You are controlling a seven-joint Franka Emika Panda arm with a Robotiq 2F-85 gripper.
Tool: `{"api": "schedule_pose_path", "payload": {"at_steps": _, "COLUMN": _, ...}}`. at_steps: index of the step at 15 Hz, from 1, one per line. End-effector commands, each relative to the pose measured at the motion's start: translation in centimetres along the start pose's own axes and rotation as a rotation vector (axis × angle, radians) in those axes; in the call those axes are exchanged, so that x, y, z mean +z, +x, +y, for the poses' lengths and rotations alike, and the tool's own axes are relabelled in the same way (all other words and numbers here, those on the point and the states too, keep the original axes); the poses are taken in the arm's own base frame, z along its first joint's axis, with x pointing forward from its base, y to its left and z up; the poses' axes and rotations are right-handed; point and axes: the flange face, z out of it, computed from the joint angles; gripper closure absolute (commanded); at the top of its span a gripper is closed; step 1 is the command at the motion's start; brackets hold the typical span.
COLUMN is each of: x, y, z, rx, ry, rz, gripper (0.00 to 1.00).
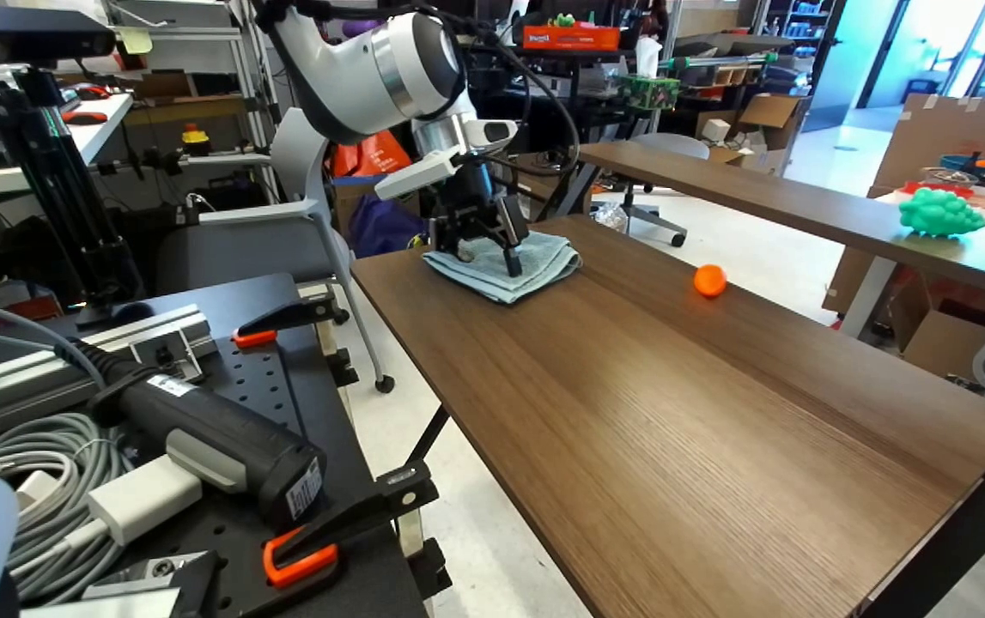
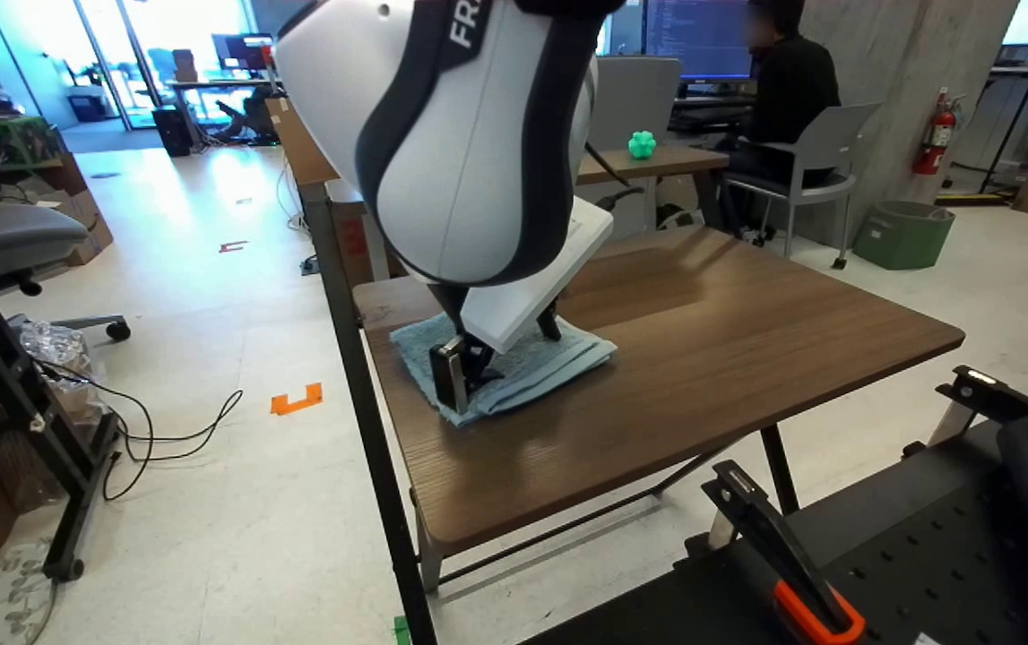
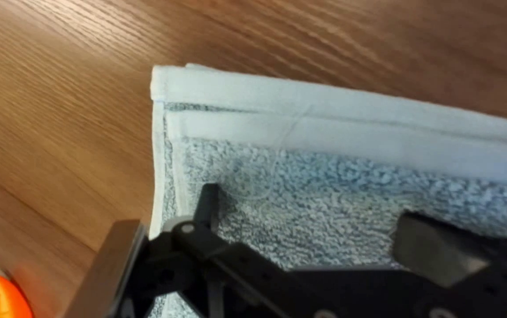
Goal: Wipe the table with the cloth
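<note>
A folded light-blue cloth (image 1: pixel 544 257) lies flat at one end of the brown wooden table (image 1: pixel 672 412). The cloth also shows in an exterior view (image 2: pixel 567 358) and in the wrist view (image 3: pixel 346 172), where its hemmed edges and a corner are visible. My gripper (image 1: pixel 488 257) points down over the cloth, and it also shows in an exterior view (image 2: pixel 500 363). In the wrist view my gripper (image 3: pixel 308 216) has its fingers wide apart, with flat terry fabric between them. The fingertips are at or very near the cloth; whether they press on it is unclear.
An orange ball (image 1: pixel 709 281) sits near the table's long edge; an orange thing (image 3: pixel 8 296) shows in the wrist view's corner. A second table with a green bumpy toy (image 1: pixel 940 212) stands alongside. A black cart (image 1: pixel 269 386) with clamps and a scanner stands across a gap.
</note>
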Motion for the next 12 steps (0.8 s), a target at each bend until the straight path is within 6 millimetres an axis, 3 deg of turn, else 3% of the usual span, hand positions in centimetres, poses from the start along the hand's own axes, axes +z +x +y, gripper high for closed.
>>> {"api": "schedule_pose_path", "payload": {"at_steps": 1, "x": 0.9, "y": -3.5, "z": -2.9, "rx": -0.135, "ry": 0.022, "rz": 0.0, "gripper": 0.0}}
{"api": "schedule_pose_path", "payload": {"at_steps": 5, "x": 1.7, "y": -4.7, "z": -1.5, "rx": -0.14, "ry": 0.016, "rz": 0.005, "gripper": 0.0}}
{"api": "schedule_pose_path", "payload": {"at_steps": 10, "x": 5.5, "y": -0.2, "z": 5.7, "rx": 0.123, "ry": 0.058, "rz": -0.117, "gripper": 0.0}}
{"api": "schedule_pose_path", "payload": {"at_steps": 12, "x": 6.2, "y": 1.4, "z": 7.8, "rx": 0.209, "ry": 0.103, "rz": -0.181, "gripper": 0.0}}
